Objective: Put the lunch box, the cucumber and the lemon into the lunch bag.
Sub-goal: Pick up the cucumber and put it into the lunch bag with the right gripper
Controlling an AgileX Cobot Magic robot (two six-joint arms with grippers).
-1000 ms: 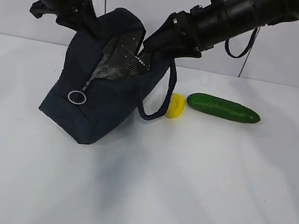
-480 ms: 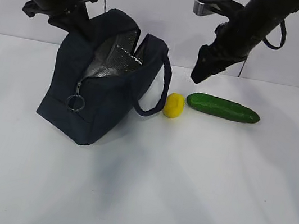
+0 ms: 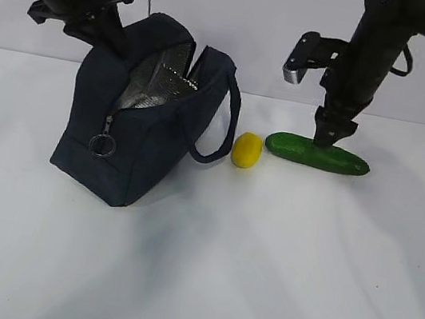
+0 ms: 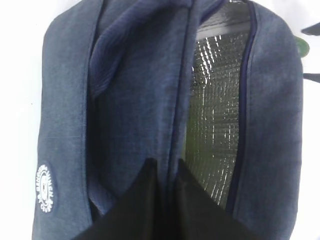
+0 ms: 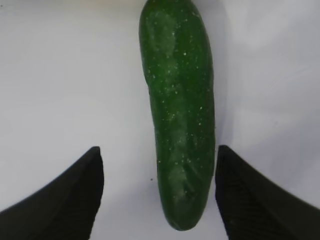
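The dark navy lunch bag [image 3: 140, 156] stands at the left with its zipper open, showing silver lining [image 4: 215, 100]. My left gripper [image 3: 113, 33] is shut on the fabric edge beside the opening [image 4: 167, 167] and holds it up. The yellow lemon [image 3: 247, 150] lies just right of the bag's loop handle [image 3: 221, 128]. Further right lies the dark green cucumber [image 3: 349, 162]. My right gripper [image 3: 326, 137] hangs open right over its middle, one finger on each side of the cucumber [image 5: 177, 75] without touching it. The lunch box is out of view.
A silver ring pull [image 3: 101, 144] hangs at the bag's front end. The white table [image 3: 258, 280] runs wide toward the front. A pale wall stands close behind the bag and the arms.
My right gripper has come out of the bag's mouth, swung right and dropped over the cucumber. The lemon now shows fully. The left gripper keeps its hold.
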